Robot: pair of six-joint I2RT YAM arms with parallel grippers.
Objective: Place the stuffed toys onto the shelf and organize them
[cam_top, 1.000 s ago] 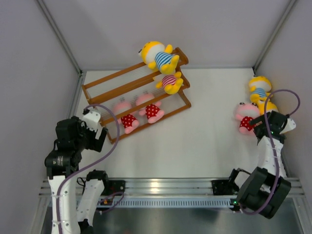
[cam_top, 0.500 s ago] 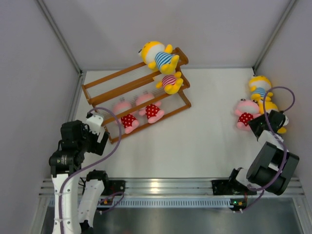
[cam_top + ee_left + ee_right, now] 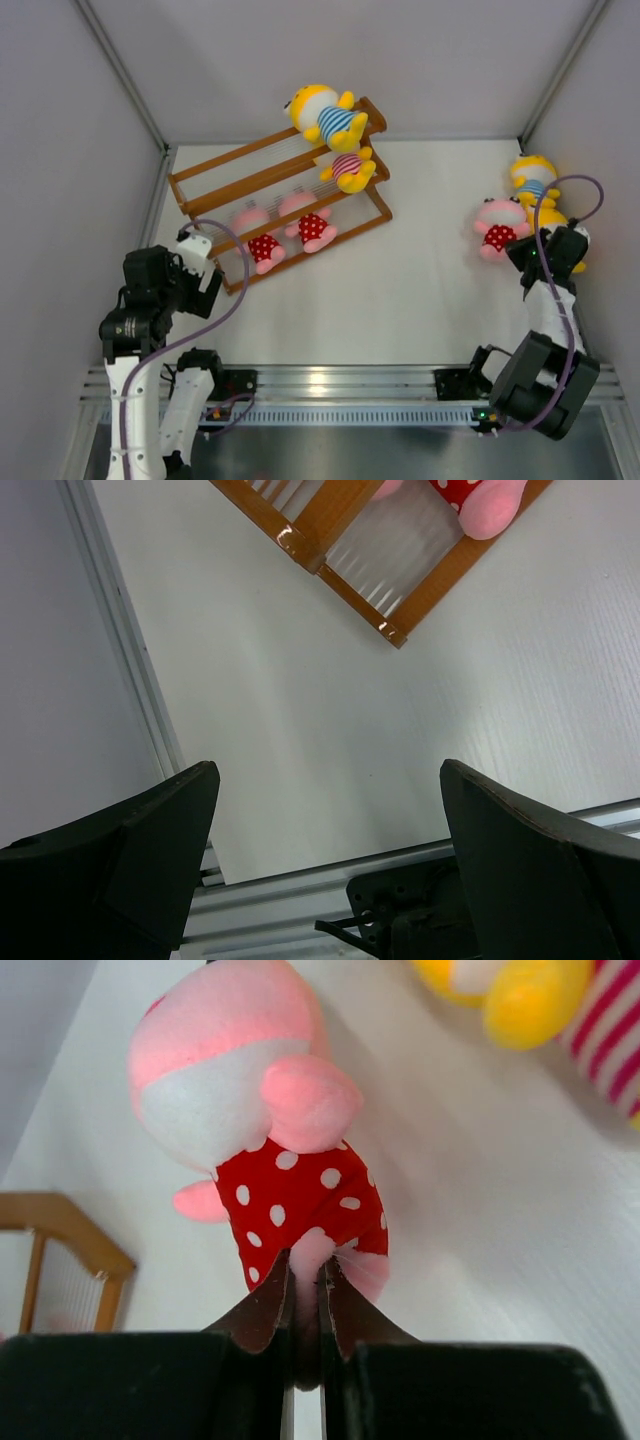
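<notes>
R claw is clamping one foot of the pink toy, whose body is pointing away from it, at the surface's right side. The shelf is sitting well off to the L. L claw is hanging nearer it, jaws apart.

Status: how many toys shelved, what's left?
Done: four on the shelf, two yellow toys and two pink toys. In hand: right gripper shut on the leg of a third pink toy; left gripper open, empty. Left: that one plus two loose yellow toys beside it.
</notes>
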